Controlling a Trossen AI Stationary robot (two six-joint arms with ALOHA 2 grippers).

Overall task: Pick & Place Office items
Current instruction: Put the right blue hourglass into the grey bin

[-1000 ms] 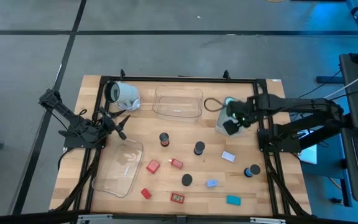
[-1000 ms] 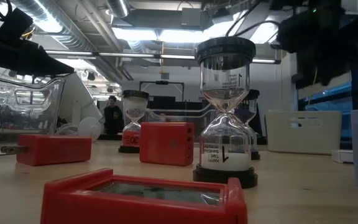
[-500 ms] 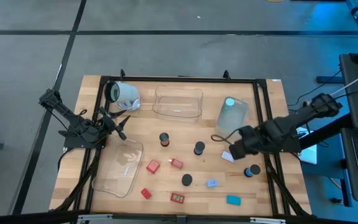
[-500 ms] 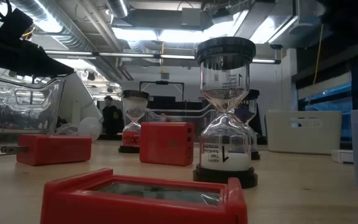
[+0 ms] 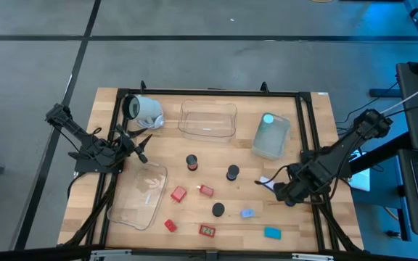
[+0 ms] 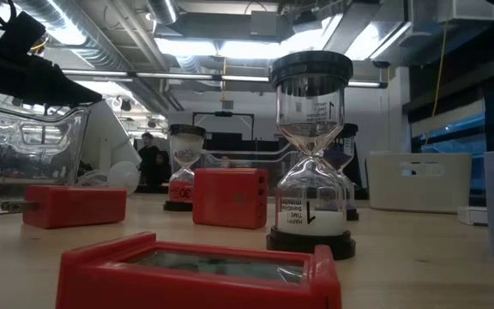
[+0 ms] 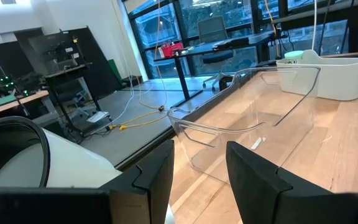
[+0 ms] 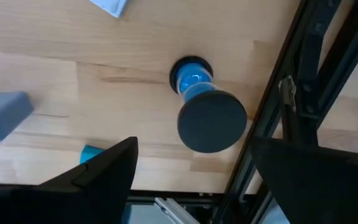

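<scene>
We see our right gripper (image 8: 191, 168) hovering over the blue hourglass (image 8: 202, 109) near the table's right edge, fingers spread wide, nothing held. We judge the step as lining up for a grasp: centre both fingers either side of the black cap, keep clear of the black frame rail (image 8: 278, 81) just beside it, descend straight, close gently since it looks tippy. Other items, red blocks (image 5: 178, 193) and black-topped hourglasses (image 5: 232, 172), sit mid-table. Farther left, our left gripper (image 7: 197, 180) waits parted beside the white mug (image 5: 145, 110), facing a clear tray (image 7: 253, 118).
</scene>
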